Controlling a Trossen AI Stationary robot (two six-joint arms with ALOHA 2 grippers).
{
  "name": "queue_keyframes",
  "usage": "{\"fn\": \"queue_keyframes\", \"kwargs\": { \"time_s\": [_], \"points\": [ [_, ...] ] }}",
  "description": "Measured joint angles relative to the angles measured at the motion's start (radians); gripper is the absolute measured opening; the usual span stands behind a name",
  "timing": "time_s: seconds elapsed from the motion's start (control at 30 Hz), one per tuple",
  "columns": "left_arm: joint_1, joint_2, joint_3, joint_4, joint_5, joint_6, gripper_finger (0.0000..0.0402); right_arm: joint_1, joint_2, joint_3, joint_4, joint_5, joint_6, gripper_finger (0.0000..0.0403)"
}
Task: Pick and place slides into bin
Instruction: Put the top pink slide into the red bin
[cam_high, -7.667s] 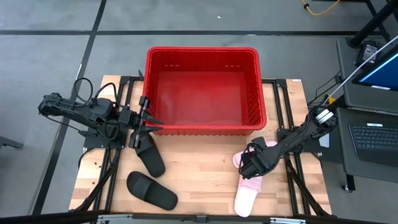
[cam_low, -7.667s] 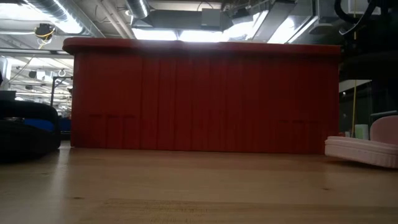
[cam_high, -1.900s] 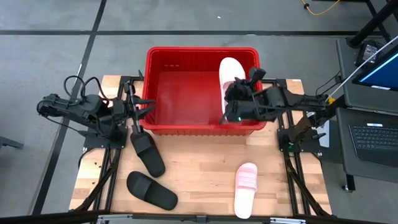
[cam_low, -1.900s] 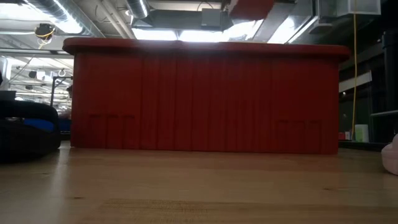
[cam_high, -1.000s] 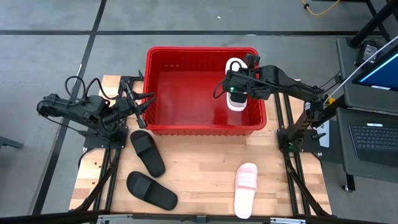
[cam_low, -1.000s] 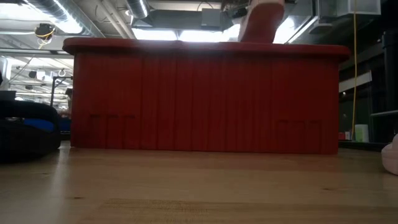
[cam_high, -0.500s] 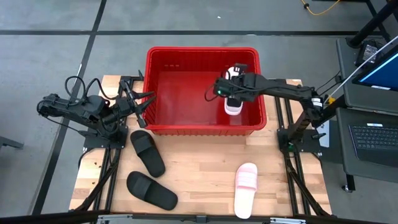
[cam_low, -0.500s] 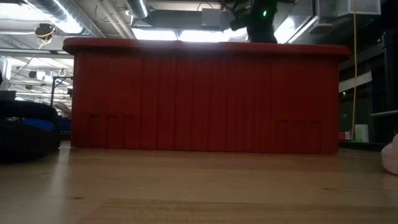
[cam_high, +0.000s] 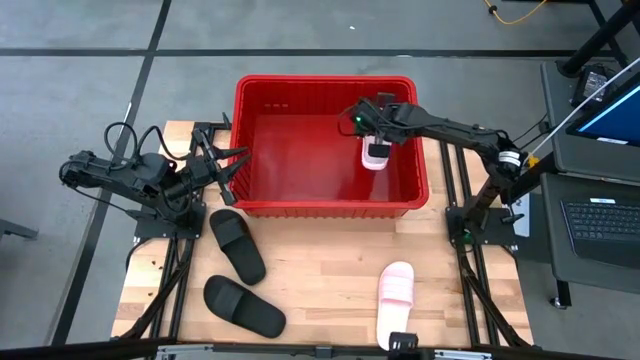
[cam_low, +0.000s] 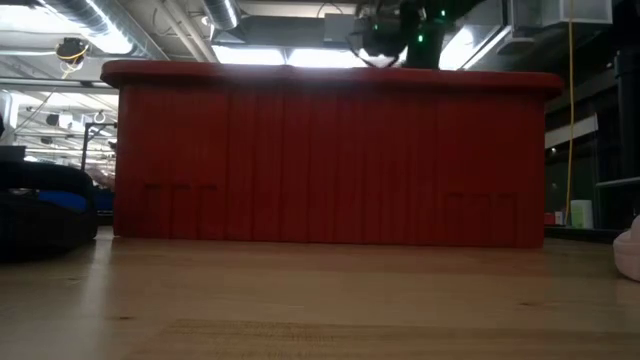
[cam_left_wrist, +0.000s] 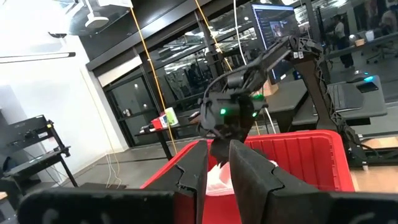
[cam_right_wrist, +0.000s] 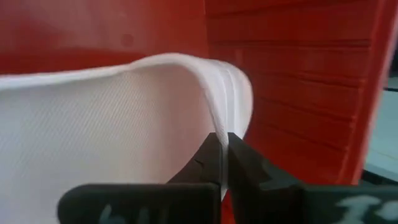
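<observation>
My right gripper hangs over the right part of the red bin, shut on a light pink slide that is down inside the bin. Its dark body shows above the bin's rim in the low view. My left gripper waits by the bin's left wall, open by a narrow gap and empty. Two black slides lie sole-down on the table at the left. The second pink slide lies sole-down near the front right. My right gripper pinches a thin pale edge of the pink slide between its two fingers; it looks like the strap's edge. The fingers come from above, pointing down into the bin. The slide hangs below them; I cannot tell whether its lower end touches the bin's floor.
The bin stands at the table's far middle and fills the low view. A black slide shows at that view's left and the pink slide at its right edge. Bare wood lies between the slides at the front.
My right gripper has risen from the front right of the table and carried the pink slide over into the bin. The slide, which lay on the table at the right of the low view, is now hidden behind the bin's wall.
</observation>
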Motion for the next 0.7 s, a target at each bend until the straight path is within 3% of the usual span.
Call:
{"fn": "queue_keyframes", "kwargs": {
  "time_s": [0.43,0.7],
  "points": [
    [0.0,0.0,0.0,0.001,-0.001,-0.009,0.0063,-0.076,-0.001,-0.192,0.236,-0.055,-0.111,0.0011],
    [0.0,0.0,0.0,0.001,-0.001,-0.018,0.0063,-0.104,-0.001,-0.25,0.289,-0.119,-0.112,0.0011]
  ]
}}
